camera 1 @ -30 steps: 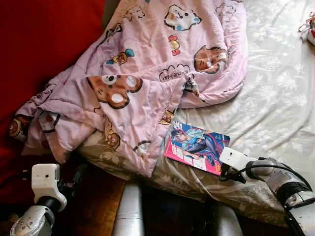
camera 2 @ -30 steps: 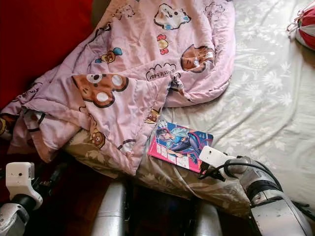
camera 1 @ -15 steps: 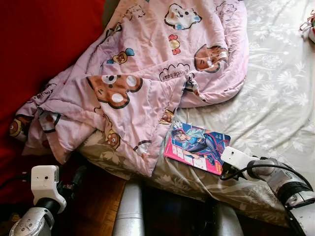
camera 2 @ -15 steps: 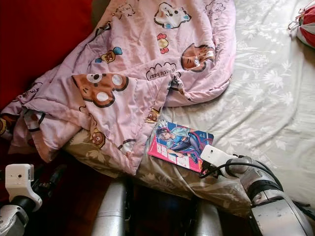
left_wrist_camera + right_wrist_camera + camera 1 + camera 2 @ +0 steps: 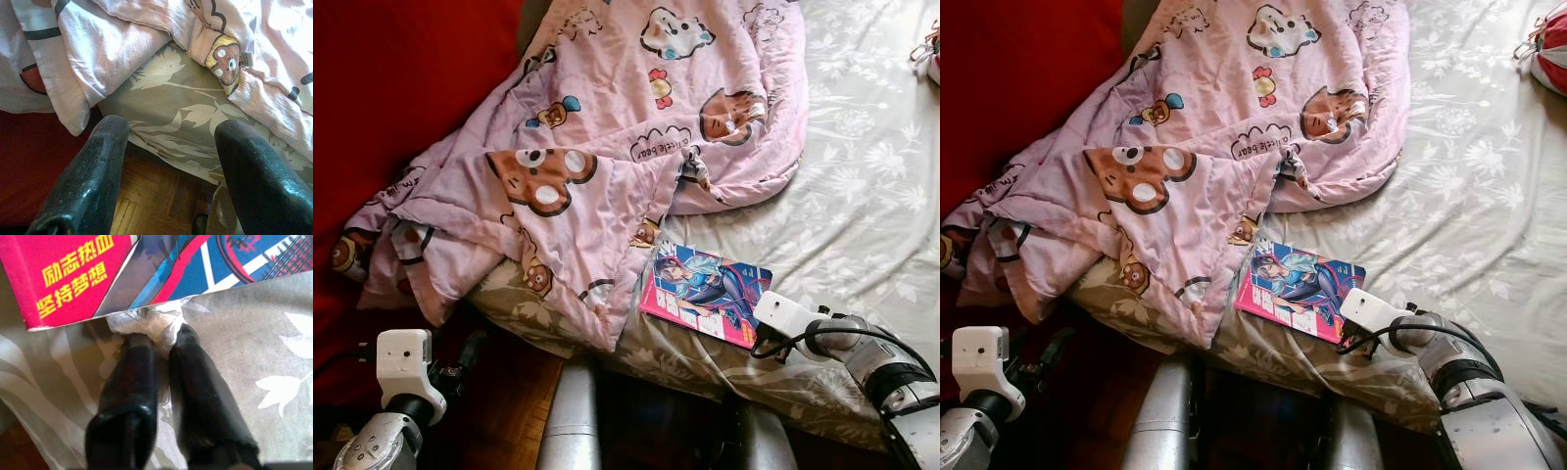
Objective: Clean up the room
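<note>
In the left eye view, a book (image 5: 707, 292) with a pink and blue illustrated cover lies flat on the floral bed sheet (image 5: 862, 196) near the near edge of the bed, just right of the crumpled pink bear-print blanket (image 5: 597, 147), whose corner hangs over that edge. The right gripper (image 5: 751, 338) sits at the book's near right corner, its arm reaching in from the right; the left gripper (image 5: 460, 357) hangs low at near left over the wooden floor (image 5: 509, 411). The right eye view adds a red and white object (image 5: 1549, 49) at the far right of the bed, too cropped to identify. In the left wrist view, the left fingers (image 5: 93, 176) stand wide apart, holding nothing, with the blanket's hem beyond them. In the right wrist view, the right fingers (image 5: 132, 382) are nearly together, pinching a crumpled white scrap of tissue or thin plastic directly below the book's edge rather than the book itself. Assessed risk: a lift from this hold would likely pick up the scrap and leave the book behind.
</note>
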Tool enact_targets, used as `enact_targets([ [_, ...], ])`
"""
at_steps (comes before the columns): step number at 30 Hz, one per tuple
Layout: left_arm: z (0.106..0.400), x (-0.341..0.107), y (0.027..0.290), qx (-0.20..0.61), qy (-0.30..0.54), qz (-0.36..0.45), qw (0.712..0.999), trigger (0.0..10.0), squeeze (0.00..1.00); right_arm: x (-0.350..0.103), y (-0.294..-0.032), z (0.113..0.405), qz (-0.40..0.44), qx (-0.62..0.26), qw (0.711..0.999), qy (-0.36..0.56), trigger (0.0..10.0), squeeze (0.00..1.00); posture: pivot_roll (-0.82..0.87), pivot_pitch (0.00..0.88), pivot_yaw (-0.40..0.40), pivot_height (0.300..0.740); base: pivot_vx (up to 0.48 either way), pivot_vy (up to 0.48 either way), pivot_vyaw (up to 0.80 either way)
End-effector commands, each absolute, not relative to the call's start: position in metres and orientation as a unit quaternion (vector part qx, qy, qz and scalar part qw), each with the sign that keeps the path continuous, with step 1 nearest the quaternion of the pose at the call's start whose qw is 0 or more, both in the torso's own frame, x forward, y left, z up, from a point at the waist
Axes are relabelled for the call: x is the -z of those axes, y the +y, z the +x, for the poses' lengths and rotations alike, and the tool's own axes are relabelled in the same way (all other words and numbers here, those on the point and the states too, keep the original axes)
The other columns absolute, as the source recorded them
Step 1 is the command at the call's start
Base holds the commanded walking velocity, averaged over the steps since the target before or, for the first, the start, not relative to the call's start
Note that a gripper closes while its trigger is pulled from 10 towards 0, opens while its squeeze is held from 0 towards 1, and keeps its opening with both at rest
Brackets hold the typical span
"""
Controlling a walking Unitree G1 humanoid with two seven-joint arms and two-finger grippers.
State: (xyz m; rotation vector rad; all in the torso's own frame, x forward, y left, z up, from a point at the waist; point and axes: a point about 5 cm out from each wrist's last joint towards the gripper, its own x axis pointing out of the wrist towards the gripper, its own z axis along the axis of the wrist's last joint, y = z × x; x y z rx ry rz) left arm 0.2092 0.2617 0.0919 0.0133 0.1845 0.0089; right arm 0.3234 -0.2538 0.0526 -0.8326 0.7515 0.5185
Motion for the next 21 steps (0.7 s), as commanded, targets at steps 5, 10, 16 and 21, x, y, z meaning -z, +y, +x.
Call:
enact_targets([
  [5, 0.204, -0.079, 0.264, -0.012, 0.116, 0.005, 0.993, 10.0, 0.00, -0.036, -0.263, 0.307, -0.318, -0.204, 0.850, 0.366, 0.0, 0.00, 0.31, 0.286, 0.074, 0.611, 0.000, 0.000, 0.00],
  [10, 0.217, -0.070, 0.264, -0.016, 0.116, -0.001, 0.993, 10.0, 0.00, -0.027, -0.281, 0.290, -0.221, -0.137, 0.904, 0.338, 0.0, 0.00, 0.27, 0.224, 0.060, 0.611, 0.000, 0.000, 0.00],
  [16, 0.230, -0.063, 0.262, -0.022, 0.111, -0.011, 0.993, 10.0, 0.00, -0.029, -0.287, 0.283, -0.088, -0.080, 0.959, 0.259, 0.0, 0.00, 0.23, 0.148, 0.037, 0.611, 0.000, 0.000, 0.00],
  [21, 0.237, -0.049, 0.260, -0.025, 0.119, -0.018, 0.992, 10.0, 0.00, -0.028, -0.281, 0.264, 0.035, -0.008, 0.988, 0.151, 0.0, 0.00, 0.17, 0.040, 0.004, 0.611, 0.000, 0.000, 0.00],
])
